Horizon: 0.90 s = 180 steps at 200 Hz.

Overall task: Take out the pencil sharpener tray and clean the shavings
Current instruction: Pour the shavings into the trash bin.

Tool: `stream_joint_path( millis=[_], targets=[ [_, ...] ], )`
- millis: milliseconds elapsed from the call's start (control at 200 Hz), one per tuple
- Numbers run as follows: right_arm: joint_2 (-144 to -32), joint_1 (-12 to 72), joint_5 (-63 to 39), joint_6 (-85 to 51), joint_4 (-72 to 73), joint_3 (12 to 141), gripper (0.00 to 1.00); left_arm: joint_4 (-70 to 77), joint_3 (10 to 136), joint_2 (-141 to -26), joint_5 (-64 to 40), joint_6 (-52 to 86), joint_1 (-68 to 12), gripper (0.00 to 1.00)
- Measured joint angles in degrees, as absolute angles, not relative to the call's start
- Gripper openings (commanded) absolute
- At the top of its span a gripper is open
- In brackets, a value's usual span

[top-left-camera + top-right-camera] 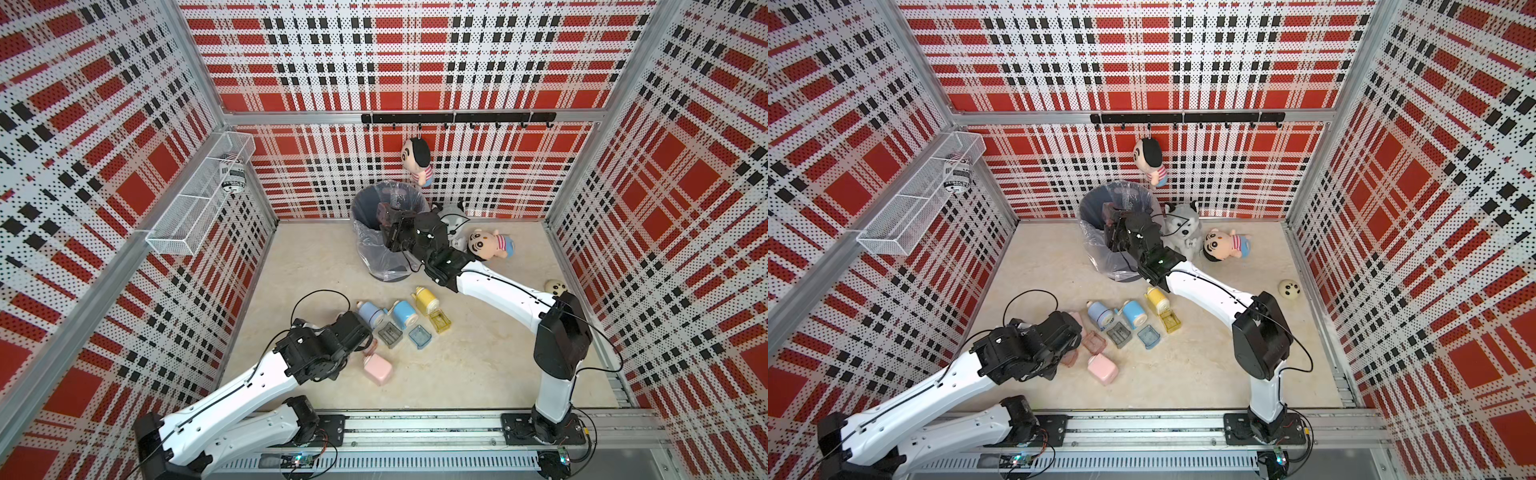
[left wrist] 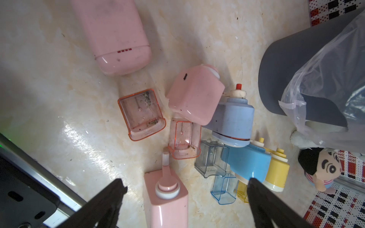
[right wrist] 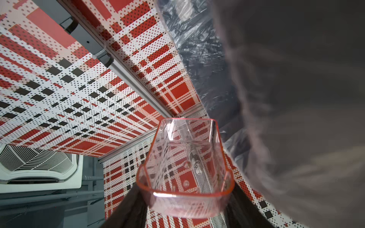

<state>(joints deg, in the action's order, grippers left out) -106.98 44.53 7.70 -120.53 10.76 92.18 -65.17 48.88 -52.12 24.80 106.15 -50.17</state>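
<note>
My right gripper is shut on a clear pink pencil sharpener tray, held over the grey lined bin; in both top views the tray hangs above the bin's mouth. I see almost no shavings in it. My left gripper stands open low over a pink sharpener, touching nothing. Two more pink trays lie on the floor, the larger with dark shavings. In the top views the left fingers are hidden under the wrist.
Blue-grey, blue and yellow sharpeners lie mid-floor with grey, blue and yellow trays in front. Plush toys lie by the bin. A wire basket hangs on the left wall.
</note>
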Motion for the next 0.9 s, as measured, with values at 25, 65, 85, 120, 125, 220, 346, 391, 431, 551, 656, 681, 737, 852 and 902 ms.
stream_joint_path(
  millis=[25, 65, 85, 120, 125, 220, 346, 391, 431, 551, 656, 681, 737, 852, 902],
  targets=[
    [-107.0, 44.5, 7.7, -120.5, 10.7, 92.2, 0.49, -65.2, 48.9, -52.1, 24.8, 106.1, -50.2, 0.98],
    [-107.0, 44.5, 7.7, -120.5, 10.9, 92.2, 0.49, -65.2, 48.9, -52.1, 24.7, 106.1, -50.2, 0.98],
    [-107.0, 44.5, 7.7, -120.5, 10.9, 92.4, 0.49, -65.2, 48.9, -52.1, 24.6, 106.1, -50.2, 0.98],
    [-107.0, 44.6, 7.7, -120.5, 11.0, 92.7, 0.49, -65.2, 48.9, -52.1, 24.6, 106.1, -50.2, 0.98],
    [-107.0, 44.6, 7.7, -120.5, 11.0, 92.8, 0.49, -65.2, 48.9, -52.1, 24.6, 106.1, -50.2, 0.98],
    [-107.0, 44.6, 7.8, -120.5, 11.5, 93.1, 0.49, -65.1, 48.9, -52.1, 24.4, 106.1, -50.2, 0.98],
    [-107.0, 44.6, 7.8, -120.5, 12.8, 91.9, 0.49, -65.0, 48.9, -52.1, 24.4, 106.1, -50.2, 0.98],
    [-107.0, 44.6, 7.8, -120.5, 13.3, 91.0, 0.49, -64.9, 48.9, -52.1, 24.4, 106.1, -50.2, 0.98],
    [-107.0, 44.6, 7.7, -120.5, 14.2, 90.2, 0.49, -64.8, 48.9, -52.1, 24.4, 106.1, -50.2, 0.98],
    [-107.0, 44.6, 7.6, -120.6, 14.4, 90.1, 0.49, -64.7, 48.9, -52.1, 24.4, 106.1, -50.2, 0.98],
    [-107.0, 44.6, 7.6, -120.6, 13.2, 91.3, 0.49, -64.7, 48.8, -52.1, 24.4, 106.1, -50.2, 0.98],
    [-107.0, 44.6, 7.6, -120.6, 13.0, 91.9, 0.49, -64.7, 48.8, -52.1, 24.4, 106.1, -50.2, 0.98],
    [-107.1, 44.6, 7.6, -120.6, 12.7, 93.2, 0.49, -64.7, 48.8, -52.1, 24.4, 106.1, -50.2, 0.98],
    [-107.0, 44.6, 7.6, -120.5, 13.3, 94.9, 0.49, -64.7, 48.8, -52.1, 24.4, 106.1, -50.2, 0.98],
    [-107.0, 44.6, 7.7, -120.5, 13.7, 94.7, 0.49, -64.7, 48.8, -52.1, 24.4, 106.1, -50.2, 0.98]
  ],
)
